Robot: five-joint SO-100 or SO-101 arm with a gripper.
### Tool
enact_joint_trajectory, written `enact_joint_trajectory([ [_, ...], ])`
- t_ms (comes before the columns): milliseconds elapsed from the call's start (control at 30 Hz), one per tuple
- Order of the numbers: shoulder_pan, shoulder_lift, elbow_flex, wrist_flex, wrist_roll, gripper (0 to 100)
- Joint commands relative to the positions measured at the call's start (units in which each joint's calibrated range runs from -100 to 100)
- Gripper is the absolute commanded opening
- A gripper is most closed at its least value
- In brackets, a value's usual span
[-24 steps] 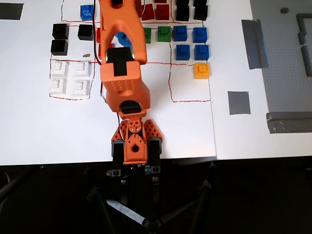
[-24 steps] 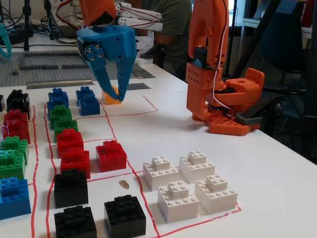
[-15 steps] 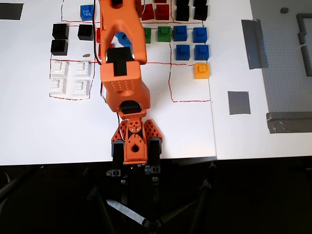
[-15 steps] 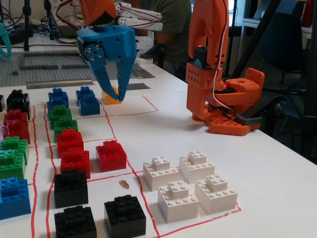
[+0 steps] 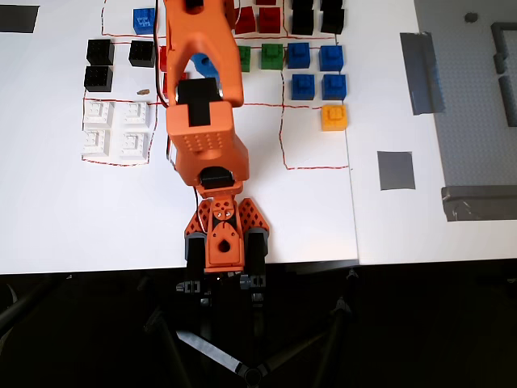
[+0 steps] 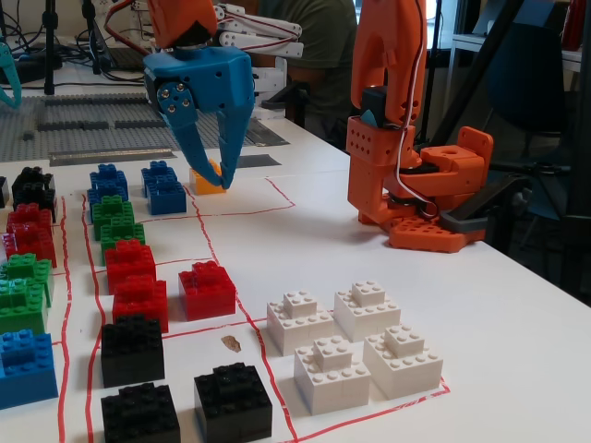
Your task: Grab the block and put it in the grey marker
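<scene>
Several white blocks [image 5: 115, 128] [image 6: 351, 341] sit together inside a red-lined box, left of the arm in the overhead view and near the front in the fixed view. The grey marker [image 5: 396, 170] is a small grey square lying flat on the right. My blue gripper [image 6: 216, 181] hangs above the table, far from the white blocks, over the area by the red bricks. Its fingers are closed and hold nothing. From above, the orange arm [image 5: 202, 121] hides nearly all of the gripper.
Black [image 5: 118, 61], red [image 6: 175, 286], green [image 6: 115, 221] and blue bricks [image 5: 319, 69] lie in red-lined boxes. An orange-yellow brick [image 5: 334, 117] sits alone. Grey tape strips [image 5: 420, 73] and a studded grey baseplate [image 5: 477, 105] lie at the right. The arm's base [image 5: 222, 238] stands at the table's front edge.
</scene>
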Motion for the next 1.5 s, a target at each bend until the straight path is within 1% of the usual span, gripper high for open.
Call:
enact_joint_trajectory([
  [0, -0.4, -8.1, -2.1, -0.3, -1.9, 0],
  [200, -4.9, -8.0, -2.7, 0.8, -6.5, 0],
  [400, -12.2, -5.7, -3.0, 2.8, -10.4, 0],
  [533, -18.6, -2.7, -4.5, 5.3, -14.7, 0],
  [600, -21.6, -2.5, -4.7, 4.2, -16.6, 0],
  [800, -31.0, -5.4, -3.1, -5.0, -21.0, 0],
  [900, -37.2, -4.2, -5.3, -5.3, -22.4, 0],
  [1100, -48.3, -3.0, -9.6, -2.7, -28.1, 0],
  [1233, -53.9, -1.9, -10.0, -1.6, -29.9, 0],
  [1367, -56.1, 0.8, -11.2, -1.6, -30.7, 6],
  [1467, -56.3, 2.7, -11.1, -1.6, -30.8, 14],
])
